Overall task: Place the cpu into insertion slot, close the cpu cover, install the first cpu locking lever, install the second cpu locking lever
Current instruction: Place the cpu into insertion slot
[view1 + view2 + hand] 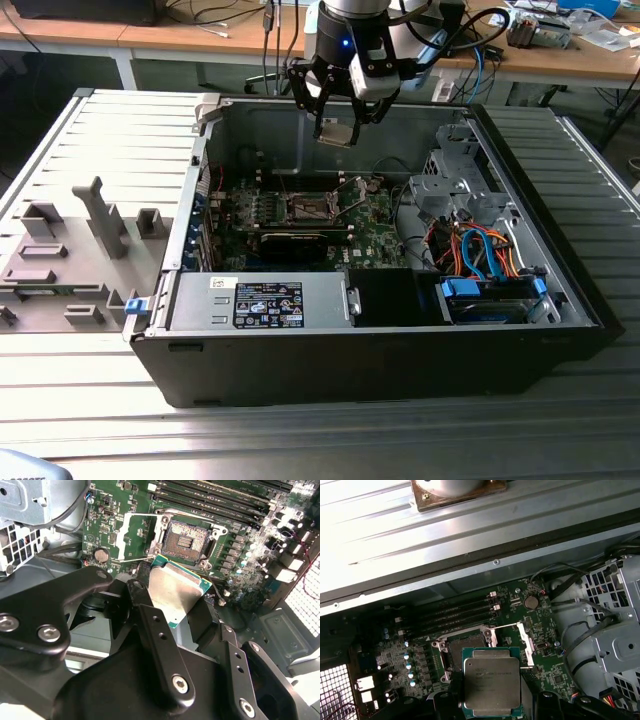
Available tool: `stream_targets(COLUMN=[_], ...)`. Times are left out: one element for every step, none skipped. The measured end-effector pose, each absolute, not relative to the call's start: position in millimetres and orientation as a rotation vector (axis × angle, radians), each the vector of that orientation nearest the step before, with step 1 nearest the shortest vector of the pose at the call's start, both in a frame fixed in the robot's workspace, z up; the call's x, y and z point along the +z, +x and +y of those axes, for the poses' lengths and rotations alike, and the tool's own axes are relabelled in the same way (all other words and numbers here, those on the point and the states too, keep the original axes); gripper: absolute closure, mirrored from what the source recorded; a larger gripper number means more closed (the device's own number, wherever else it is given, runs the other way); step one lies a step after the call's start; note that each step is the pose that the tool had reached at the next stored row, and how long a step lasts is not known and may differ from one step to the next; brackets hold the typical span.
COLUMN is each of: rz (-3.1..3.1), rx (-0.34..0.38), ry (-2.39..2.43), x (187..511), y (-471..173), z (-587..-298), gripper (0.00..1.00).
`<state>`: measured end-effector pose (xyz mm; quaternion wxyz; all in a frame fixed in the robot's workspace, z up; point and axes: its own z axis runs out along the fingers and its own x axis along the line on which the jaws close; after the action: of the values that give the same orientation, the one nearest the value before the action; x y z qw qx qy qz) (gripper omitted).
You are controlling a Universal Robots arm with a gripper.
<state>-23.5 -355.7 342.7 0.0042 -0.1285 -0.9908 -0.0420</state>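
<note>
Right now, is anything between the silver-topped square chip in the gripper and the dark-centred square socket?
Nothing visible. The gripper holds the silver-grey square cpu above the dark-centred insertion slot; the thin silver cpu cover stands swung open.

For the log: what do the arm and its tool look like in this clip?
The arm ends in a silver-grey round wrist above a black housing with a small blue light. Black cables loop off its side. The tool is black, built of jointed metal links, and its fingers are flat bars with silver screw heads.

Bright light (glare on ribbed table (380, 520))
</note>
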Motion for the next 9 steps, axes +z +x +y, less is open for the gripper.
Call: stream_targets(rz=[-3.104,-3.104,-3.104,-3.104,-3.104,-3.104,-3.104,-3.103,-3.103], rx=[-0.132,-0.132,-0.132,-0.132,-0.132,-0.132,-0.132,-0.132,-0.132], ry=[-0.404,-0.404,-0.405,-0.406,-0.407,-0.408,-0.410,-0.412,-0.412], x=[342.7,342.7,342.7,342.7,342.7,342.7,342.7,342.7,342.7], y=[-23.5,-23.5,-23.5,-23.5,-23.5,-23.5,-23.5,-23.5,-23.5], z=[-355.7,-355.7,-355.7,-355.7,-355.7,-355.7,-355.7,-355.7,-355.7], gripper=[0.45,0.45,0.45,0.45,0.45,0.45,0.45,0.45,0.45])
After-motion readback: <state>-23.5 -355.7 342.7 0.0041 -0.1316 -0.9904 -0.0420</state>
